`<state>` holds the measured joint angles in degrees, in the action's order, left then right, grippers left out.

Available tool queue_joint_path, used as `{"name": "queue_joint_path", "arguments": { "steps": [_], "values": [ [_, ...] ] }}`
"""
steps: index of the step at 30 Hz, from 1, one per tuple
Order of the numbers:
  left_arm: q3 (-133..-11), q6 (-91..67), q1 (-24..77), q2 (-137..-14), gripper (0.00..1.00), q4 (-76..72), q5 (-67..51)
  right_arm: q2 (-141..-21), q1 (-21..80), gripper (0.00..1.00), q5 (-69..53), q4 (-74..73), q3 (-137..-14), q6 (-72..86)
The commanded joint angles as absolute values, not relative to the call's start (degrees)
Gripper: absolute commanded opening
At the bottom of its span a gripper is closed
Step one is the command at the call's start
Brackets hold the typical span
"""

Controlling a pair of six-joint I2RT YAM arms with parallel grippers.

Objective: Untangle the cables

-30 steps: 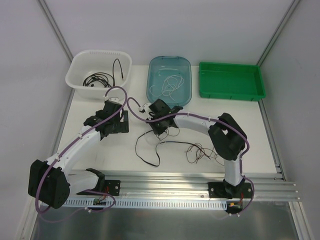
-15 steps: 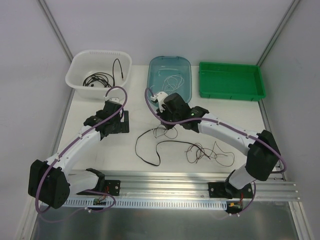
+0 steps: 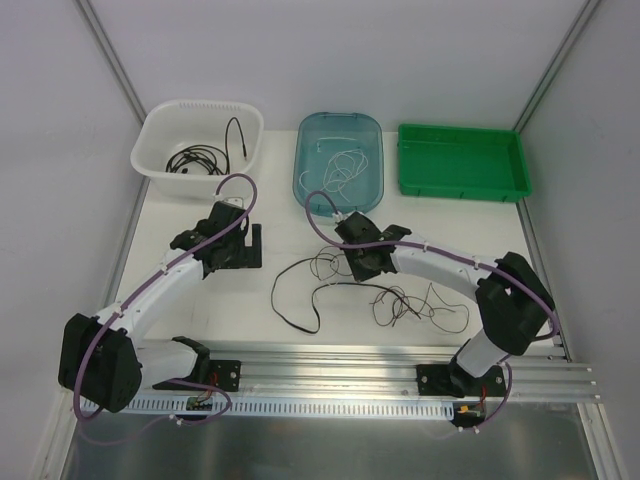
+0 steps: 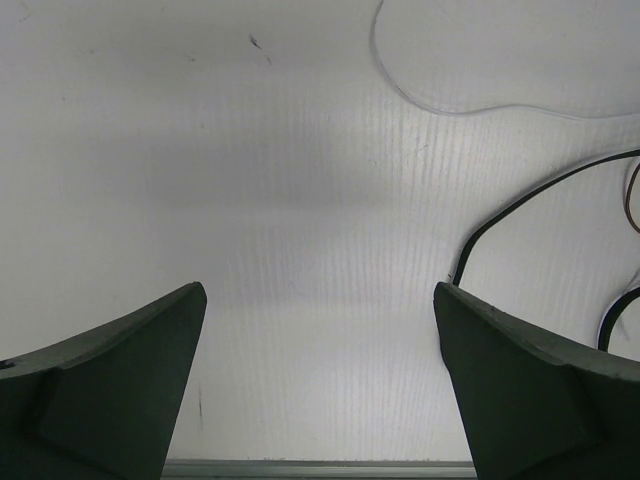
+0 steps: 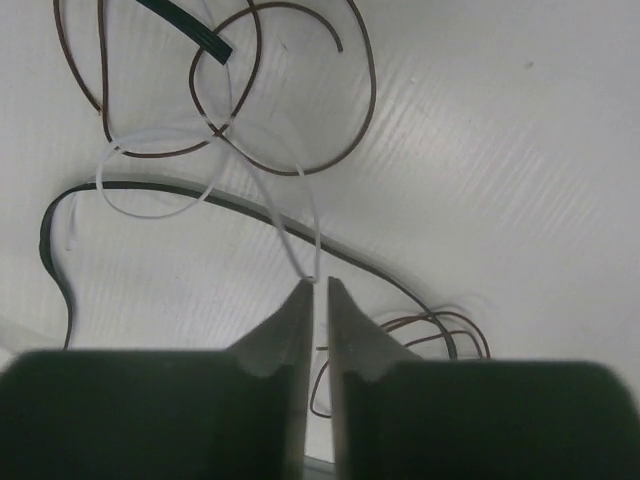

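Right gripper (image 5: 318, 282) has swung back from blue tub (image 3: 372, 140) to the tangle. Its fingers are nearly together, opening, white wire (image 5: 314, 262) at tips; brown wires (image 5: 290, 172) + black cable (image 5: 150, 186) lie just beyond. Your left gripper (image 4: 318, 290) is spread, empty. White's not freed yet.

No text, label, brand, number or sign can be read on the white basket (image 3: 150, 128), the blue tray (image 3: 304, 150), the green tray (image 3: 460, 131) or the table (image 3: 480, 228).
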<state>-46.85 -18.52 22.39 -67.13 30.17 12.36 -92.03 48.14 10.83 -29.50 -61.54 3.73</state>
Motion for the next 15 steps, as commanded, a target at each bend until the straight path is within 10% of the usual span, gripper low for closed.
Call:
{"name": "queue_joint_path", "arguments": {
  "steps": [1,6,15],
  "values": [
    [-47.2,-17.6,21.6,-67.2,0.99,29.2,11.1,-90.8,48.6,0.21,13.1,-31.9,-63.3,7.1],
    [-47.3,-17.4,21.7,-67.3,0.99,29.2,11.0,-87.9,51.1,0.51,13.8,-33.3,-67.1,4.0],
    [-47.2,-17.4,21.7,-67.8,0.99,29.3,10.5,-90.1,52.1,0.68,8.9,-26.8,-70.1,-1.7]
  ]
}}
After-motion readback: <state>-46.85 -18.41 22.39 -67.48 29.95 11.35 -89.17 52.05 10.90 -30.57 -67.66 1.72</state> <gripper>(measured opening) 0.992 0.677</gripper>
